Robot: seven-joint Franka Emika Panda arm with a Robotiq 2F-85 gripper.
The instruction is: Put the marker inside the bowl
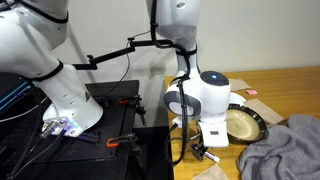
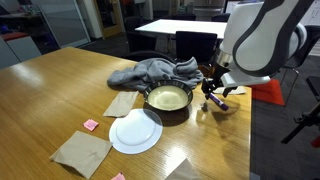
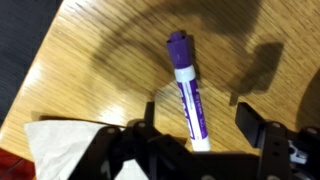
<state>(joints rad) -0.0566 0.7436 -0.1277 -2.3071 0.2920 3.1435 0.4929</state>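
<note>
Marker (image 3: 188, 92): lies flat on the wood table (image 3: 100, 40), outside the bowl. Purple cap points away from the wrist camera and the white barrel runs back toward it. It sits slightly askew to the fingers.

Gripper (image 3: 195, 108): poised low over the marker, jaws apart. One finger (image 3: 150, 110) stands on each side of the barrel's near end. No contact with the barrel can be made out in the wrist view. In both exterior views the gripper (image 2: 214, 97) (image 1: 205, 150) hangs just beside the bowl; the marker can be seen beneath it.

Bowl (image 2: 168, 97) (image 1: 243, 123): dark rim, cream inside, upright on the table (image 2: 60, 90) with nothing in it.

Other items:
- Grey cloth (image 2: 155, 70) (image 1: 280, 150) is bunched against the bowl's far side in an exterior view; whether it touches the rim cannot be told.
- White plate (image 2: 135, 131) lies just beside the bowl, on the side away from the gripper.
- Brown napkins lie flat on the table, one (image 2: 122, 102) near the bowl and another (image 2: 82, 152) further off.
- White paper (image 3: 60, 140) lies near the gripper at the lower corner of the wrist view, apart from the marker.
</note>
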